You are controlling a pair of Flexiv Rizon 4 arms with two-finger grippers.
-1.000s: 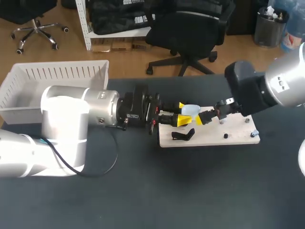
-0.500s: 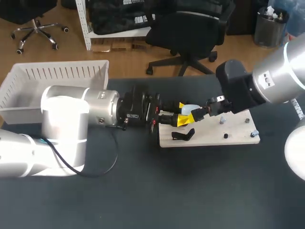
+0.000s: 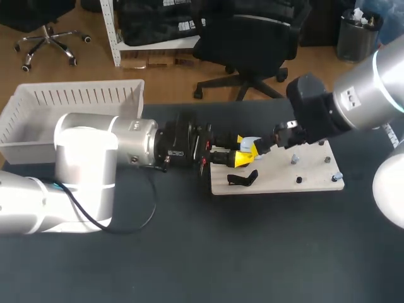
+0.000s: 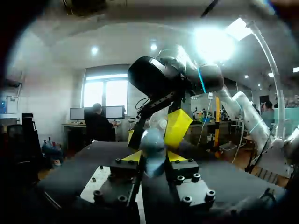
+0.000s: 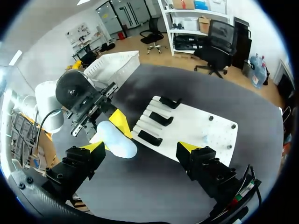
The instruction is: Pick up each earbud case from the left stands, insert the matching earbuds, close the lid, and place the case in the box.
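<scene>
My left gripper (image 4: 154, 157) pinches the blue case (image 3: 250, 142) from two sides, over the left end of the white board (image 3: 303, 183); my right gripper (image 5: 141, 148) is spread wide, with one yellow tip just beside the case, at its 3 o'clock from above; a black stand (image 3: 243, 179) sits on the board at the case's 6 o'clock; the white box (image 3: 69, 101) is at the table's 10 o'clock, well apart.

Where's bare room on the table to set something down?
Bare tabletop in front of the white board, from the left arm toward the table's right side. The board's right half is bare apart from pegs and earbuds. Crowded: the board's left end, where the left pincer and right pincer meet at the earbud case beside the black stands.
</scene>
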